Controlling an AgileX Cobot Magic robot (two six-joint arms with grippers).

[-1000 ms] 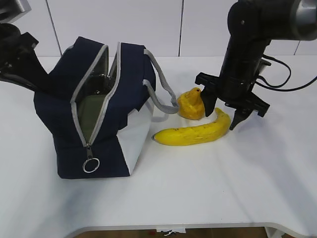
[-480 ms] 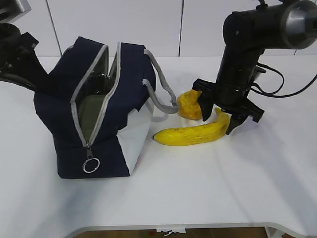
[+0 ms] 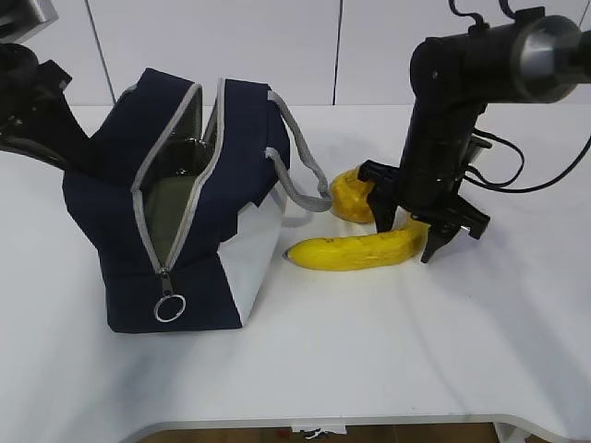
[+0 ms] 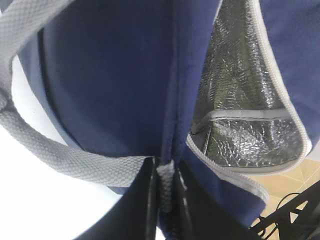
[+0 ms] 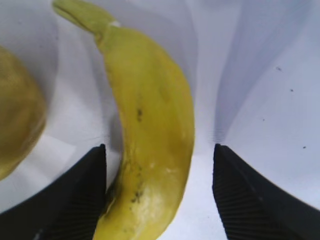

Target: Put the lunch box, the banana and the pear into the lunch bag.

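Two arms share the work at this moment. The left gripper (image 4: pixel 164 200) has its jaws pinched nearly together on the edge of the lunch bag (image 3: pixel 175 212) at the base of a grey rope handle (image 4: pixel 75 162), which holds the zippered mouth spread so the silvery lining (image 4: pixel 240 100) shows. The right gripper (image 3: pixel 411 235) stands over the banana (image 3: pixel 360 249), jaws wide, one finger on each side of the fruit near its thicker end; in the right wrist view neither finger (image 5: pixel 75 200) clearly presses on the peel, so the banana is not gripped. The banana lies flat on the white table (image 3: pixel 369 351), to the right of the bag and just in front of the pear (image 3: pixel 351 196).

For a sound pick, close across the narrow width of the fruit, with the jaws square to its length, and stop at firm contact, since the peel likely bruises. Grasping near one end will probably let the far tip droop; lift high enough for the drooping tip to clear the zipper edge. Keep the near finger clear of the pear, which sits close by. The lunch box is the navy zippered bag held open by the left gripper.
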